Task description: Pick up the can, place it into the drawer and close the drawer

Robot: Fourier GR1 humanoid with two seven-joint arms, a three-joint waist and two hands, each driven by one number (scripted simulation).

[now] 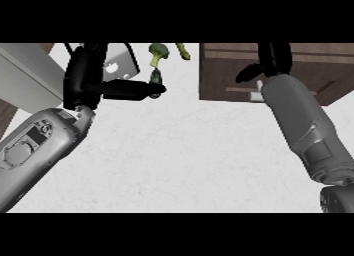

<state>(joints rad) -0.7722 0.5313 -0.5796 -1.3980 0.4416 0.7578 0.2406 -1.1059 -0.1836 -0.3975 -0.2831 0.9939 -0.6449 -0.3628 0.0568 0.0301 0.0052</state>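
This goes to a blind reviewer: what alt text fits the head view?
The right black hand hangs over a brown wooden drawer at upper right. The left black hand is beside green vegetables on the white counter.

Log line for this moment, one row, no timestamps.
right robot hand: over drawer, grasp unclear | can: not visible | left robot hand: closed on small dark object, upper left | drawer state: unclear

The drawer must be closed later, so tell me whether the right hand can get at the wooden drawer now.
Probably yes: the right hand hangs right over the wooden drawer, with nothing visible between them.
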